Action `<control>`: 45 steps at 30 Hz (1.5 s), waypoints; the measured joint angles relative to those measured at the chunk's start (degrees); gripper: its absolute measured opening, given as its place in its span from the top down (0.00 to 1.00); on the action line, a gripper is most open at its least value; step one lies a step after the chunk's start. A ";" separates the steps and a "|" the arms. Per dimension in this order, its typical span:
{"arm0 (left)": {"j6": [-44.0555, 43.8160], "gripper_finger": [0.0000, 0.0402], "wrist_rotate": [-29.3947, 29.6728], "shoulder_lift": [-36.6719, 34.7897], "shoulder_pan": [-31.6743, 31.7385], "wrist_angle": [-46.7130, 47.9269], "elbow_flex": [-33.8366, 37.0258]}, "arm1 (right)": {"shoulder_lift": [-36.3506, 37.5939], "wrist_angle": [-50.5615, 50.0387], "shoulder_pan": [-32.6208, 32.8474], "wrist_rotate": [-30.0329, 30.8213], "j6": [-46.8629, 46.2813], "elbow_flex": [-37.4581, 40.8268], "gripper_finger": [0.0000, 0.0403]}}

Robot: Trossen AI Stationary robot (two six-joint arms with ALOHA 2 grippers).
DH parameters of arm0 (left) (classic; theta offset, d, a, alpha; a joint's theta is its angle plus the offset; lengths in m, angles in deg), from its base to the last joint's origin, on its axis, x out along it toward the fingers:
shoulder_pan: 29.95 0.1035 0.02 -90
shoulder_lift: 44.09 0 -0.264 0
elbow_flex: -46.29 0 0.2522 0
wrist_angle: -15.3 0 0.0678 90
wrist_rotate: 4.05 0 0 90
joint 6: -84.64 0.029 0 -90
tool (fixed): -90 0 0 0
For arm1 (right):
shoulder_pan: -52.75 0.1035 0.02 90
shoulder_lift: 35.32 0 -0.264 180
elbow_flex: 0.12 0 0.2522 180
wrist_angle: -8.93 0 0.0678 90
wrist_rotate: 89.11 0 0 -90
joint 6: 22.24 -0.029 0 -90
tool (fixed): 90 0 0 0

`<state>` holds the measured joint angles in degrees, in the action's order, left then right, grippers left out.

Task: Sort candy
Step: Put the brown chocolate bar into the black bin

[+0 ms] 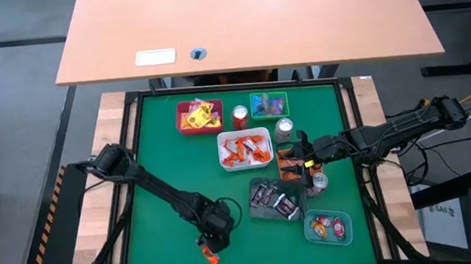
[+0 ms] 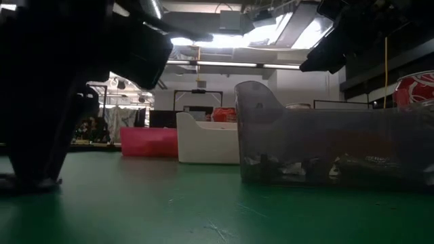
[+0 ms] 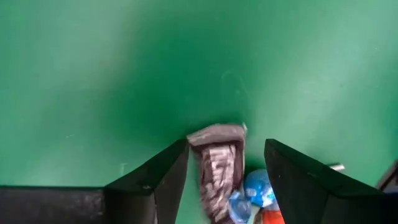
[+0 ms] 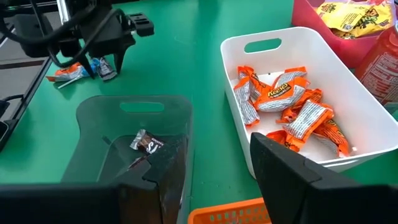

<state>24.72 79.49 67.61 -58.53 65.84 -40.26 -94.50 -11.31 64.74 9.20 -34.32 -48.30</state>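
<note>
Near the table's front edge lies a small heap of loose candy (image 1: 209, 254): a dark silver-striped piece (image 3: 217, 168), a blue one (image 3: 256, 188) and an orange one (image 3: 271, 218). My left gripper (image 3: 226, 144) points down over the heap, open, one finger on each side of the dark piece; I cannot tell whether it touches. The right wrist view shows this gripper (image 4: 109, 57) from afar, above the heap (image 4: 79, 70). My right gripper (image 4: 217, 140) waits open above the trays at the table's middle right (image 1: 304, 156).
Trays stand mid-table: white with orange candy (image 4: 348, 106), grey with dark candy (image 4: 93, 124), red with yellow candy (image 1: 183, 118), green (image 1: 267, 95), orange (image 1: 289, 163) and teal (image 1: 313, 236). Soda cans (image 1: 239, 116) (image 1: 283, 129) stand between them. Bare green mat lies at the left (image 1: 156, 156).
</note>
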 joint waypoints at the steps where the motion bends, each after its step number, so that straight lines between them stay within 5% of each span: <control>1: 0.02 0.50 0.15 0.57 -0.22 -0.57 -0.01 | 0.00 0.00 -0.01 0.00 0.00 0.00 0.56; 11: -1.07 0.54 8.68 2.07 -3.30 0.41 -0.24 | 0.00 0.03 -0.02 0.00 -0.01 0.00 0.56; 28: -1.20 0.82 17.02 2.29 -6.55 2.03 -0.09 | 0.00 0.00 0.00 0.00 0.79 0.00 0.56; 45: -2.60 0.84 22.10 2.56 -6.27 1.06 -1.74 | 0.00 0.04 -0.02 0.00 0.81 0.00 0.56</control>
<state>22.12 101.58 70.17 -64.80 66.90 -42.01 -94.50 -11.28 64.71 9.20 -33.51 -48.30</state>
